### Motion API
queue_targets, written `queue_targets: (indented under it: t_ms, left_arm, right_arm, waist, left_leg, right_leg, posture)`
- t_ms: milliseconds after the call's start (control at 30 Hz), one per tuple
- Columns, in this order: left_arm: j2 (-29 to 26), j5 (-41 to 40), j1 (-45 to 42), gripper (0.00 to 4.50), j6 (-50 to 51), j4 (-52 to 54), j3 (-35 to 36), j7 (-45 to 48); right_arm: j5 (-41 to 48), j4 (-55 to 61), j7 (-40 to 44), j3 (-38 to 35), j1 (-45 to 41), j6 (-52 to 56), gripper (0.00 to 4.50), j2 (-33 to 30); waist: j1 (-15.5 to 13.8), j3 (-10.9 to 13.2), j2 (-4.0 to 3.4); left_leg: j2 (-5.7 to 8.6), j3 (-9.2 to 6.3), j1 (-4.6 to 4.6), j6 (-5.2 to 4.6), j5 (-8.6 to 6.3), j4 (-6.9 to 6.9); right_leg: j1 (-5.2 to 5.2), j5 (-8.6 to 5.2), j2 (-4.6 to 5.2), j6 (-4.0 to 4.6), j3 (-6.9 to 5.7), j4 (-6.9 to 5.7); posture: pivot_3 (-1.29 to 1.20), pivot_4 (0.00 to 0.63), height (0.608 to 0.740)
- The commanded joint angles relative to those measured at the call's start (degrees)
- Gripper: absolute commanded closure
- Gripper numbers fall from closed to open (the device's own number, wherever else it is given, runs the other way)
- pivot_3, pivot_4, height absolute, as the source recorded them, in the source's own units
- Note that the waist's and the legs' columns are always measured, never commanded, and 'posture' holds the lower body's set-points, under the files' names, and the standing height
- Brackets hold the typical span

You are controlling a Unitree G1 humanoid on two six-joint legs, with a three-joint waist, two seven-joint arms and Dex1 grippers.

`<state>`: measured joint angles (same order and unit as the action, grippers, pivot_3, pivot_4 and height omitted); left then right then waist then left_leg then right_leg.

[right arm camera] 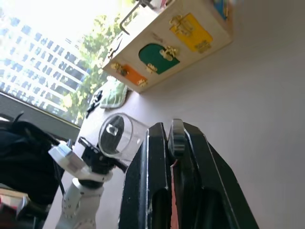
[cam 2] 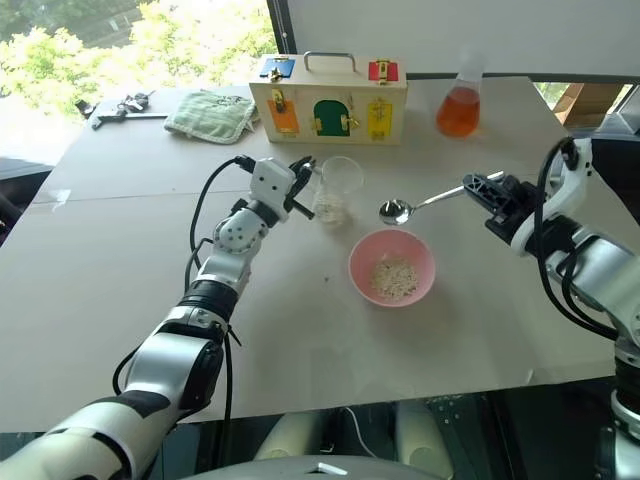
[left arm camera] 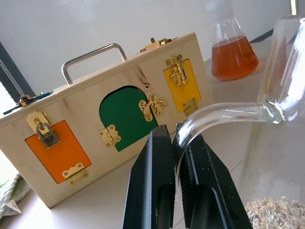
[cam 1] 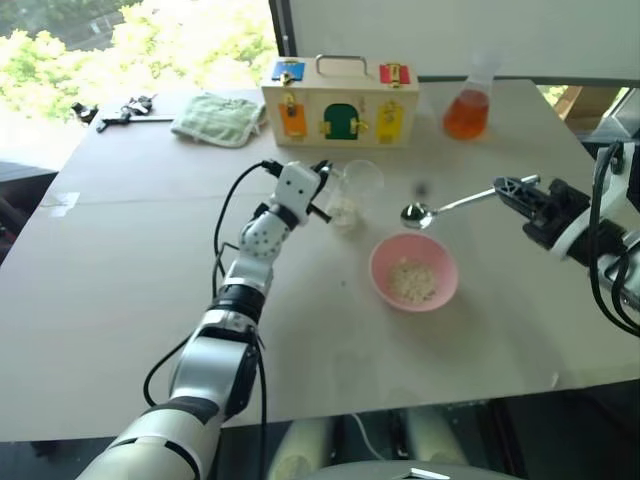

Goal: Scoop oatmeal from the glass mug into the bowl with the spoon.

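While the glass mug (cam 2: 338, 187) handle was pinched by the left end effector (cam 2: 301, 185), the spoon (cam 2: 420, 205) was clamped in the right end effector (cam 2: 482, 190) above the bowl (cam 2: 392, 267).

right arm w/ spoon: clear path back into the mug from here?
Probably yes. The right gripper holds the spoon above the table between the glass mug and the bowl, with nothing between them. The left gripper clamps the mug's handle on the far side, leaving the rim open.
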<state>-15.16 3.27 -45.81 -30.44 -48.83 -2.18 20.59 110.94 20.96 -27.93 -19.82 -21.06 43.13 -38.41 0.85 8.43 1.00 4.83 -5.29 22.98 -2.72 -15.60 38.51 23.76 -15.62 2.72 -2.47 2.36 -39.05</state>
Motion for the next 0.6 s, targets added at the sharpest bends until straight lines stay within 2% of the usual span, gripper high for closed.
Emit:
queue_targets:
  t_ms: [33,167,400,500,600]
  left_arm:
    - [0.63,0.17,0.19,4.48,-1.23,2.27,-0.35,-0.01]
    - [1.03,0.27,-0.01,4.48,-1.23,2.62,-0.47,0.06]
    - [1.02,0.09,-0.29,4.48,-0.88,3.89,-0.5,0.3]
    - [1.45,0.05,0.1,4.48,-0.68,4.62,-0.79,0.43]
    - [1.94,-0.22,0.49,4.48,-0.14,5.73,-0.8,0.31]
  right_arm:
    - [2.06,-0.46,-5.03,-2.17,-7.98,-2.28,4.5,3.92]
    - [2.06,-3.3,-7.5,0.08,-13.77,-1.07,4.5,6.74]
    - [1.09,-6.55,-6.33,7.32,-16.47,0.76,4.5,6.56]
    - [-2.72,-8.15,-3.89,10.55,-18.09,1.77,4.5,7.47]
    - [-10.5,-10.63,-0.97,12.9,-19.76,2.45,4.5,7.69]
  waist:
    - [-0.01,-0.02,-0.03]
    - [-0.19,-0.02,-0.03]
    - [-0.03,-0.02,-0.04]
    - [0.06,-0.02,-0.04]
    - [0.12,-0.02,-0.04]
  left_leg:
    - [0.0,0.01,-0.02,0.0,0.0,-0.01]
    - [-0.01,-0.04,0.0,0.01,0.0,-0.02]
    - [0.0,-0.02,0.01,0.0,0.0,-0.03]
    - [0.0,0.0,0.01,-0.01,0.0,-0.03]
    - [0.0,0.0,0.01,-0.01,0.0,-0.03]
  right_leg:
    - [0.01,0.0,0.0,0.0,0.01,-0.03]
    - [0.01,0.0,-0.01,0.0,-0.04,0.02]
    - [0.02,0.0,0.0,0.0,-0.02,0.04]
    - [0.02,0.0,0.0,0.0,-0.01,0.04]
    - [0.03,0.0,0.0,0.0,-0.01,0.04]
  posture:
    - [0.0,0.15,0.74]
    - [0.0,0.15,0.74]
    - [0.0,0.15,0.74]
    - [0.0,0.15,0.74]
    - [0.0,0.15,0.74]
